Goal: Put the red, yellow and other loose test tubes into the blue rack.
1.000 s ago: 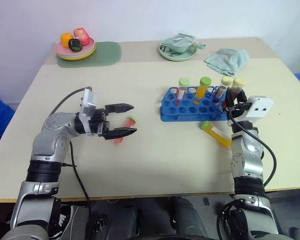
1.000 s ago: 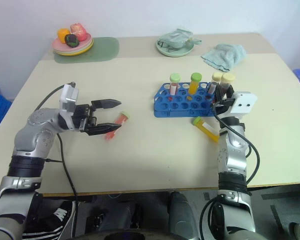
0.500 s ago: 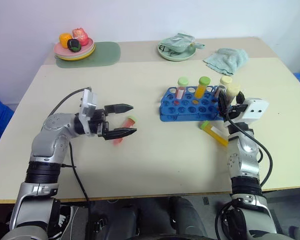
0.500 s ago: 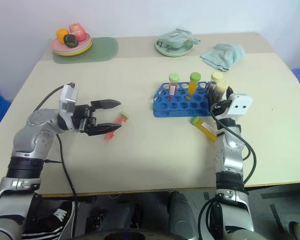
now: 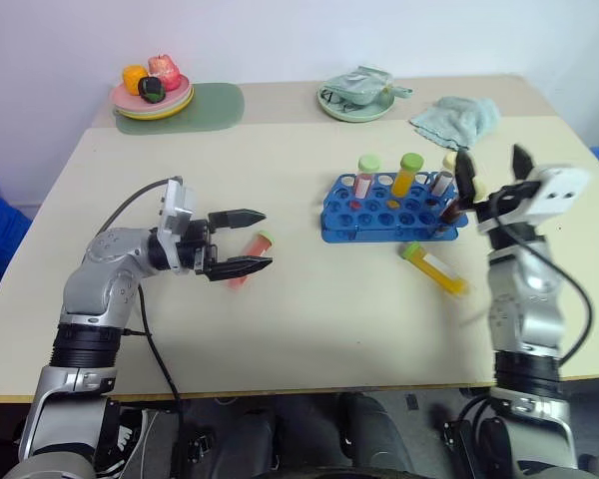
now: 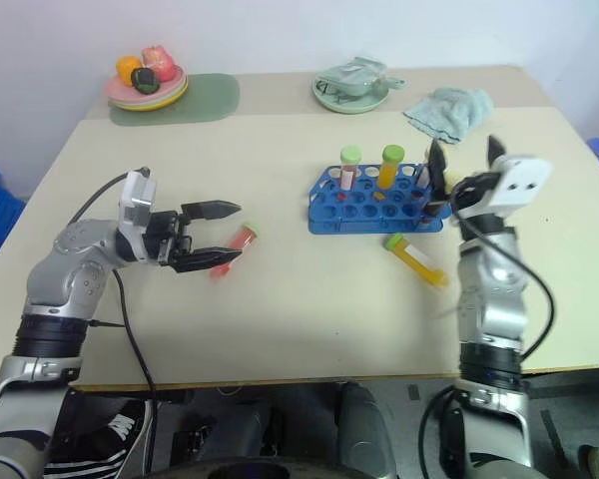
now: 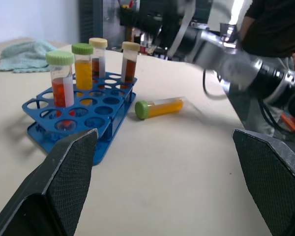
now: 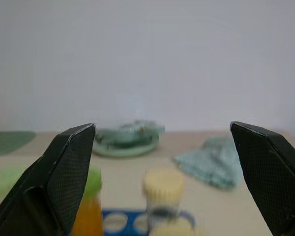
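The red tube on the table is partly hidden behind the left gripper. The rack is cut by the right wrist view's edge and blurred.

Four tubes stand in the rack.

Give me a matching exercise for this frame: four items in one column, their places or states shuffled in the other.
Items:
1. yellow tube
2. red tube
3. blue rack
4. right hand

States:
A. open, raised above the rack's end
B. holds four upright tubes
C. lying on the table just in front of the rack
D. lying by the open left hand

Pairs: 1-C, 2-D, 3-B, 4-A
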Controlling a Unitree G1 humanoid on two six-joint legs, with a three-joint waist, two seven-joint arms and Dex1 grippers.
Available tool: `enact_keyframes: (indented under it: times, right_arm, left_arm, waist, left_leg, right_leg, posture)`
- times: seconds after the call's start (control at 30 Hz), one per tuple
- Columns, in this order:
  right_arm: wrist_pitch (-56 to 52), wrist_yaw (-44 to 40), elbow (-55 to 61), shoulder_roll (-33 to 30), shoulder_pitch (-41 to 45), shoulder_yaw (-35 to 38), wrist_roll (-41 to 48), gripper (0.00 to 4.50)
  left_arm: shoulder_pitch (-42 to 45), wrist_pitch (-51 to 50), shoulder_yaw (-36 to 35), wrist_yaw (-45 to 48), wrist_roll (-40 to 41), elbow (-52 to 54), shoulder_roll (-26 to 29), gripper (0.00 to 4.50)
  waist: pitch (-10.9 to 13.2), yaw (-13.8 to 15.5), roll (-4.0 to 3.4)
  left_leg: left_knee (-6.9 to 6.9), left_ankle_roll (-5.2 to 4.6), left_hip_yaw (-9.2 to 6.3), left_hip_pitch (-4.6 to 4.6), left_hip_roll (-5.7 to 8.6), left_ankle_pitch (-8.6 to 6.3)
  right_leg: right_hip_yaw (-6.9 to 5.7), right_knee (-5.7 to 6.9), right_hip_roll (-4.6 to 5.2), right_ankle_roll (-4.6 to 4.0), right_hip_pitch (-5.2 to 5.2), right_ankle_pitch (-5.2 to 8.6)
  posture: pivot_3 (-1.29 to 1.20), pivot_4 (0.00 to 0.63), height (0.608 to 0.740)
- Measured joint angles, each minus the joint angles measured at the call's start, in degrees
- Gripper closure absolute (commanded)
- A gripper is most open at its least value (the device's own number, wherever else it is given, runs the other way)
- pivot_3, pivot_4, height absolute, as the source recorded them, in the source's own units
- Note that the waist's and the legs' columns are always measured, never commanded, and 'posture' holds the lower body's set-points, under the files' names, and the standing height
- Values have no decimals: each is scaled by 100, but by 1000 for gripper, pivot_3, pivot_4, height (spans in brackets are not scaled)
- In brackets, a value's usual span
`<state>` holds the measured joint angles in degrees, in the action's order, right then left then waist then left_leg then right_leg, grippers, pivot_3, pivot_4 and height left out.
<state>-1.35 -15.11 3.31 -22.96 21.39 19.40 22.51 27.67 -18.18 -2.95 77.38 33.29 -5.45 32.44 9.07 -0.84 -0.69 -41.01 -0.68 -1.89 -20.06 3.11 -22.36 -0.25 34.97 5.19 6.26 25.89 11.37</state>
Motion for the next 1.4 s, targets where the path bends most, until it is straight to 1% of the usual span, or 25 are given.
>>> enact_keyframes:
  times: [0.07,0.17,0.27,0.33,0.37,0.43,0.5,0.63,0.73,0.8,0.83,0.9,0.93,1.03,1.2,1.4]
  right_arm:
    - [-568,-159,449,-415,-15,98,335,32]
    - [-1521,-668,1075,-1132,-127,194,1086,32]
    - [-2659,-1481,1759,-1989,-612,139,1976,32]
    - [-3385,-1859,2054,-2636,-892,66,2321,32]
    - [-3868,-2023,2154,-3059,-975,32,2560,32]
    - [-4583,-2286,2251,-3683,-1004,23,2893,32]
    - [-5077,-2357,2229,-3983,-928,-6,3050,32]
    - [-5526,-2533,2001,-4544,-900,-677,2642,32]
    - [-5816,-2723,1916,-4631,-639,-1177,2497,32]
    - [-6083,-2724,1837,-4611,-140,-1548,2369,32]
    - [-6197,-2620,1742,-4552,119,-1710,2249,32]
    - [-6422,-2195,1347,-4224,681,-2027,1815,32]
    - [-6536,-2058,1165,-4145,814,-2178,1642,32]
    - [-6979,-1875,941,-3895,1008,-2415,1417,32]
    - [-7453,-1907,936,-3778,1204,-2742,1263,32]
    - [-7990,-1963,923,-3689,1333,-2906,1189,32]
  left_arm:
    - [-9,5,-3,-5,0,6,-12,0]
    - [-38,25,-10,-18,-1,6,-64,0]
    - [-48,50,-7,-25,-1,3,-135,0]
    - [-47,94,-6,-13,-2,1,-147,0]
    - [-47,109,-6,-1,-3,1,-150,0]
    - [-47,121,-4,17,-3,-2,-150,0]
    - [-44,121,6,45,-3,-6,-150,0]
    - [-53,169,74,211,-39,-14,-73,0]
    - [-71,245,108,244,-77,-15,-21,0]
    - [-110,272,119,231,-88,-7,-21,0]
    - [-132,287,122,212,-92,2,-24,0]
    - [-216,344,129,149,-99,26,-56,0]
    - [-270,355,134,122,-99,69,-59,0]
    - [-401,364,132,54,-99,135,-54,0]
    - [-521,382,131,-79,-88,246,-90,0]
    - [-652,386,136,-221,-58,450,-161,0]
  waist:
    - [0,4,0]
    - [0,10,1]
    - [0,25,7]
    - [1,31,6]
    - [1,33,6]
    - [2,32,11]
    - [2,32,11]
    - [2,38,12]
    - [2,33,11]
    - [2,22,11]
    - [2,21,11]
    - [1,20,11]
    - [1,31,11]
    - [1,90,11]
    - [1,147,11]
    - [1,148,11]
  left_leg:
    - [-1,-1,1,-2,0,0]
    - [0,-2,0,-2,-1,-1]
    - [-5,-8,1,-6,-2,-3]
    - [-8,-12,1,-6,-1,-5]
    - [-8,-13,1,-6,0,-6]
    - [-8,-13,0,-4,-2,-6]
    - [-7,-13,0,-4,-6,-6]
    - [-5,-12,0,-9,-5,-6]
    - [-5,-12,1,-13,-5,-6]
    - [-5,-12,1,-15,-5,-5]
    - [-5,-11,0,-15,-6,-5]
    - [-4,-10,1,-18,-4,-5]
    - [-3,-9,0,-25,-4,-5]
    - [-1,-9,0,-45,0,-4]
    - [-8,-9,5,-45,3,-4]
    - [-6,-9,4,-43,4,-4]
  right_leg:
    - [0,-1,0,0,0,0]
    - [0,-2,0,0,-2,0]
    - [0,-7,0,0,-5,0]
    - [0,-10,3,0,-7,0]
    - [0,-10,5,0,-8,0]
    - [-1,-28,5,0,-9,0]
    - [-2,-40,2,0,-14,0]
    - [-3,-51,3,1,-13,0]
    - [-4,-57,4,2,-11,-1]
    - [-5,-57,5,2,-8,-1]
    - [-5,-57,5,2,-6,-1]
    - [-5,-57,9,1,-1,-2]
    - [-6,-57,10,1,4,-2]
    - [-10,-56,13,1,30,-2]
    - [-10,-53,16,2,29,-2]
    - [-11,-53,16,2,28,-3]
  posture:
    - [0,150,740]
    - [0,150,740]
    - [0,150,740]
    - [0,150,740]
    - [0,150,740]
    - [0,150,740]
    - [0,150,740]
    - [0,150,740]
    - [0,150,740]
    - [0,150,740]
    - [0,150,740]
    - [0,150,740]
    - [0,150,740]
    - [0,150,740]
    - [0,150,740]
    - [0,150,740]
